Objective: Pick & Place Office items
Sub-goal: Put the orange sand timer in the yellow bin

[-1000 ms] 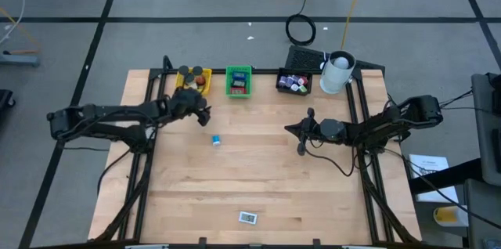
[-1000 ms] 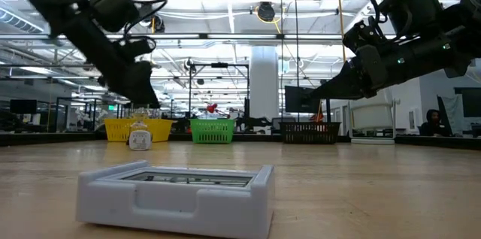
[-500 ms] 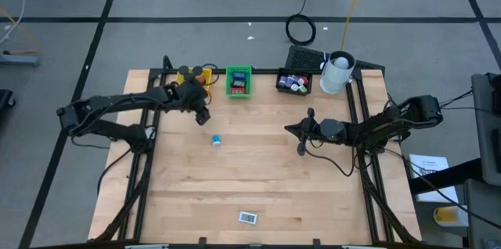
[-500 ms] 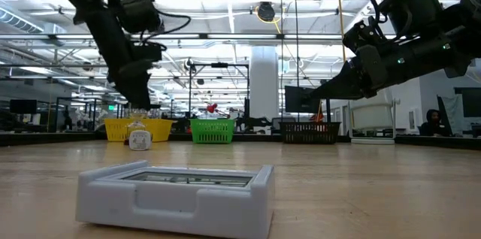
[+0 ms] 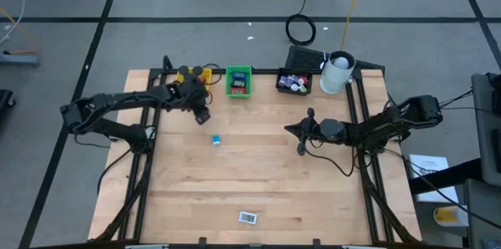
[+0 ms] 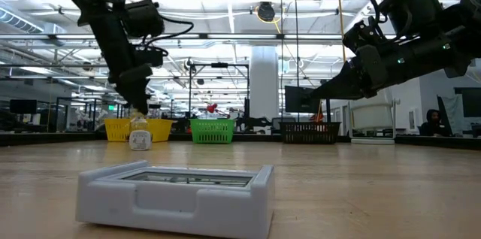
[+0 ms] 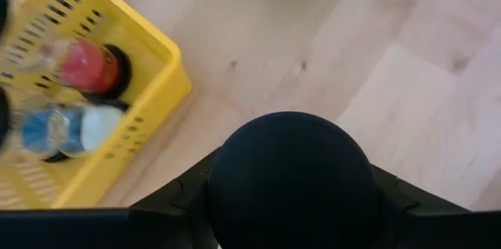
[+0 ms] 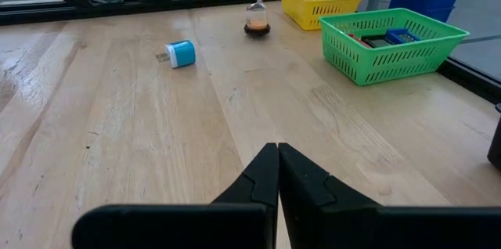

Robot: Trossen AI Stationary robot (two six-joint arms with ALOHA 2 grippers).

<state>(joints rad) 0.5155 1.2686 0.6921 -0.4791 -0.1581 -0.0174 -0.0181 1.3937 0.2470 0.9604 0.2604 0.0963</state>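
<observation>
Black-capped and orange in its middle, a small upright office item (image 8: 257, 22) stands on the wooden table (image 5: 274, 178) just in front of the yellow tray (image 7: 168, 53), apart from its wall. The left gripper (image 5: 202, 113) hangs directly over this item; in the left wrist view its two dark fingers (image 7: 168, 202) flank the item's round black top, but whether they are pressing on it cannot be told. Inside the yellow tray lie red, blue and white round pieces (image 7: 82, 69). A blue-and-white roll (image 5: 215, 141) lies on the table farther out from the yellow tray, and a flat white rectangular piece (image 5: 247, 218) lies well apart from the tray at the opposite table edge. The green tray (image 5: 239, 91) sits just beside the yellow tray. The right gripper (image 8: 278, 155) hovers above the table well away from the yellow tray, its fingers pressed together on nothing.
</observation>
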